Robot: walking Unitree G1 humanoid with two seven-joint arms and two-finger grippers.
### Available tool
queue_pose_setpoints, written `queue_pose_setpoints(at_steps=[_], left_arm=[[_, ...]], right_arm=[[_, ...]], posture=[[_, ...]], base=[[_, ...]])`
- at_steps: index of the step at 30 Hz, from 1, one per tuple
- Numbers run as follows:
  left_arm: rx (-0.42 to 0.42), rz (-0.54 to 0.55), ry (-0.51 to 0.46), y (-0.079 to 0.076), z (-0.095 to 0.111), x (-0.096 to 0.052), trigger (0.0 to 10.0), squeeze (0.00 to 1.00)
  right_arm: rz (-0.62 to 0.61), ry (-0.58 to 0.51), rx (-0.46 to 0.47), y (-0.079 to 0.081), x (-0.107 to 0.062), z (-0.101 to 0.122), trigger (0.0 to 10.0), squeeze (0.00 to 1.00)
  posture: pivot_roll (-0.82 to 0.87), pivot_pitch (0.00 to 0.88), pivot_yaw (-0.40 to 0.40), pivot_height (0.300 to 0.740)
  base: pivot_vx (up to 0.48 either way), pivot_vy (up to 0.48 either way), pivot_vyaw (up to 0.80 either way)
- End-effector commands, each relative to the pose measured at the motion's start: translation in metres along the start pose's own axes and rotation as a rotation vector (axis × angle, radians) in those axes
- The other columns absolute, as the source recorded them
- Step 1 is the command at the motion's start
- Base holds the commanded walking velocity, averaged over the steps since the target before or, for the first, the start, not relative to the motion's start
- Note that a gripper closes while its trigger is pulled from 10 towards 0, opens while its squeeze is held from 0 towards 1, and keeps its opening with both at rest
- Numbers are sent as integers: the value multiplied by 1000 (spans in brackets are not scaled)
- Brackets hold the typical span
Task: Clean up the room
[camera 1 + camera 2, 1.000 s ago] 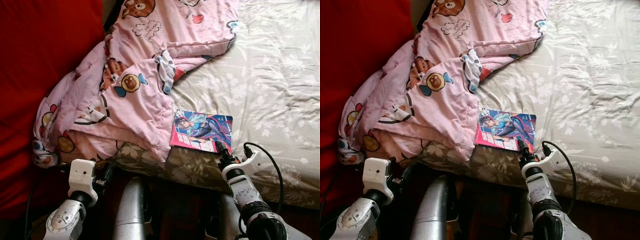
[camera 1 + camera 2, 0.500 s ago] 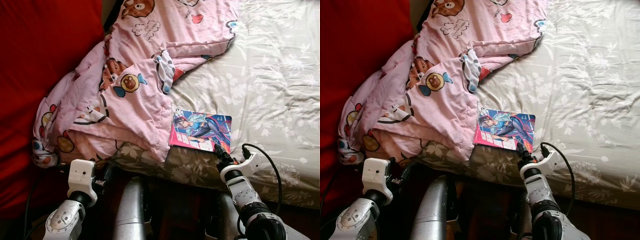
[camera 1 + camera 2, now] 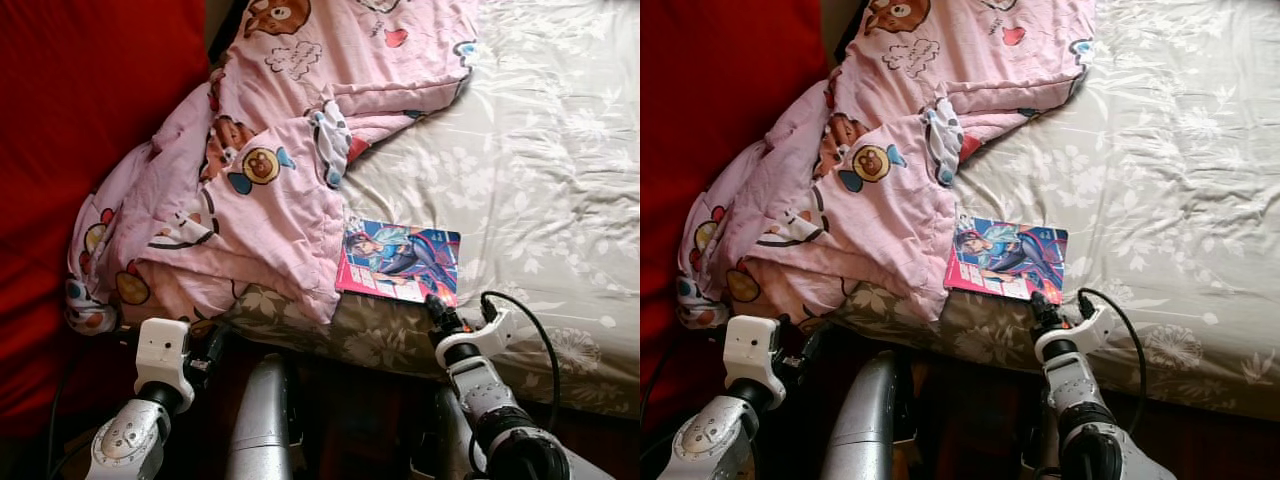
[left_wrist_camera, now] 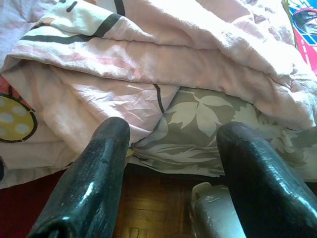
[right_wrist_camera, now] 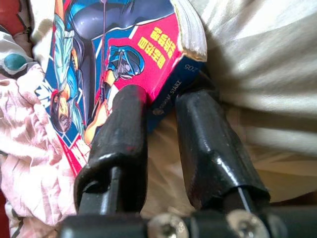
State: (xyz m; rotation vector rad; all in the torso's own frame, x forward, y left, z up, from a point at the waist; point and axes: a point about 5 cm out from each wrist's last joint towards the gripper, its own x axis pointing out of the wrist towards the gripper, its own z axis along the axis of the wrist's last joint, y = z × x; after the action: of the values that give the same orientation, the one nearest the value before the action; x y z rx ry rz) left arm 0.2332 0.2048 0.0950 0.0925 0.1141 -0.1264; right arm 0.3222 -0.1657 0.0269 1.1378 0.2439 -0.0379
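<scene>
Early stage of tidying a bedroom. The right gripper (image 3: 436,306) sits at the near edge of the bed (image 3: 540,160), its two black fingers (image 5: 121,129) narrowed onto the corner of a comic book (image 3: 400,262): one finger lies over the cover and the other beside the spine edge, so the corner appears pinched, though how firm the hold is cannot be told. Beyond that corner the book lies flat on the floral sheet, its far side just beside, perhaps slightly under, the hem of a crumpled pink cartoon-print blanket (image 3: 270,150) that spills toward the red wall (image 3: 80,110). The left gripper (image 4: 168,163) waits low at the bed's edge with its fingers spread and nothing between them, facing the bunched blanket fold that overhangs the sheet just ahead of it. Judged from this arrangement, nothing has been put away: the book is not yet lifted and needs a destination, and the blanket is unstraightened.
</scene>
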Motion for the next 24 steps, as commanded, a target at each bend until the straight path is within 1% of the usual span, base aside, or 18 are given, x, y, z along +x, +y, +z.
queue_pose_setpoints(at_steps=[1,4,5,6,9,11,12,13,14,15,16,17,18,19,20,21,22,24], left_arm=[[17,18,33,5,-5,-6,10000,0],[19,20,35,5,-6,-5,10000,0],[19,22,32,5,-6,-2,10000,0],[19,22,32,5,-6,-2,10000,0],[15,24,28,3,-8,4,10000,0],[10,26,21,3,-9,9,10000,0],[7,30,18,3,-10,13,10000,0],[5,32,17,2,-11,15,10000,0],[0,36,11,2,-11,19,10000,0],[-3,38,7,2,-10,21,10000,0],[-3,38,7,2,-10,21,10000,0],[-7,40,0,1,-10,25,10000,0],[-17,43,-13,-1,-10,33,10000,0],[-22,45,-16,-2,-10,37,10000,0],[-22,45,-16,-2,-10,37,10000,0],[-26,49,-19,-3,-10,39,10000,0],[-26,49,-19,-3,-10,39,10000,0],[-44,66,-20,-3,-14,44,10000,0]], right_arm=[[-42,61,26,-8,-5,-18,0,0],[-30,40,24,-5,-3,-14,0,0],[7,-7,20,1,0,-7,0,0],[7,-7,20,1,0,-7,0,0],[70,-80,34,9,3,5,0,0],[129,-156,29,18,6,17,0,0],[158,-183,16,22,7,22,0,0],[176,-200,6,25,7,25,0,0],[203,-215,-28,28,7,28,0,0],[221,-224,-50,31,7,29,0,0],[221,-224,-50,31,7,29,0,0],[237,-231,-90,33,6,31,0,0],[249,-226,-226,35,2,32,2235,0],[250,-222,-280,35,1,32,9765,0],[250,-222,-280,35,1,32,9765,0],[245,-225,-329,35,-2,32,10000,0],[245,-225,-329,35,-2,32,10000,0],[213,-248,-407,30,-8,35,10000,0]], posture=[[283,334,125,600],[274,330,123,600],[263,319,121,600],[263,319,121,600],[240,292,113,600],[221,274,104,600],[198,249,93,600],[198,249,93,600],[175,226,82,600],[175,226,82,600],[175,226,82,600],[148,197,66,600],[124,167,50,600],[107,148,39,600],[107,148,39,600],[101,141,35,600],[101,141,35,600],[70,94,13,600]], base=[[0,0,0],[0,0,0],[0,0,0],[0,0,0],[0,0,0],[0,0,0],[0,0,0],[0,0,0],[0,0,0],[0,0,0],[0,0,0],[0,0,0],[0,0,0],[0,0,0],[0,0,0],[0,0,0],[0,0,0],[0,0,0]])
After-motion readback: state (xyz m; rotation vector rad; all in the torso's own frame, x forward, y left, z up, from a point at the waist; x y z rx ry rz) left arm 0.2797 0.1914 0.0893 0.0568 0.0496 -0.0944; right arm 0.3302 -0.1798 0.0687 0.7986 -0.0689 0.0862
